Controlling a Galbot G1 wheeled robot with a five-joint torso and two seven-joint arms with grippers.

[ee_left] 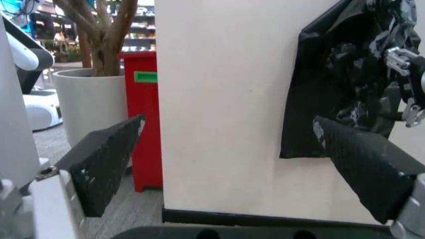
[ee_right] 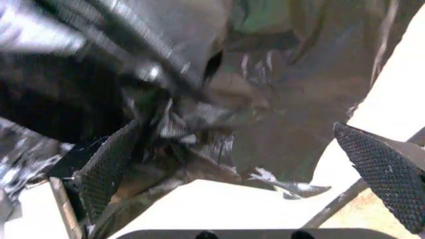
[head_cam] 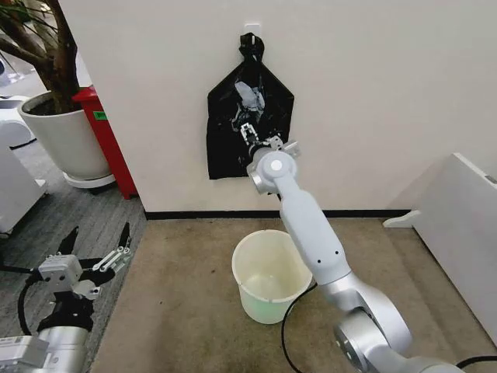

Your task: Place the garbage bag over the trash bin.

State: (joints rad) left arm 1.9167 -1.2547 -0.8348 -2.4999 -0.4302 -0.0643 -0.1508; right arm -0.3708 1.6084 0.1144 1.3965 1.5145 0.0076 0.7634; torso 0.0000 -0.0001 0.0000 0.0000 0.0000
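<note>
A flat black house-shaped bag (head_cam: 225, 148) with a knotted top hangs from a wall hook. Crinkled glossy black plastic, the garbage bag (head_cam: 250, 98), bulges from its front. My right gripper (head_cam: 257, 138) is raised against it and open. In the right wrist view its fingers (ee_right: 109, 167) straddle the crumpled garbage bag (ee_right: 199, 114) without closing on it. The trash bin (head_cam: 262, 308), a cream-white round bucket, stands upright on the carpet below, beside my right arm. My left gripper (head_cam: 97, 247) hangs open low on the left, far from both; in the left wrist view the left gripper (ee_left: 226, 149) faces the wall.
A large white plant pot (head_cam: 66, 140) with a tree and a red box (head_cam: 109, 140) stand left of the wall. A white panel (head_cam: 466, 233) leans at the right. Carpet around the bin is free.
</note>
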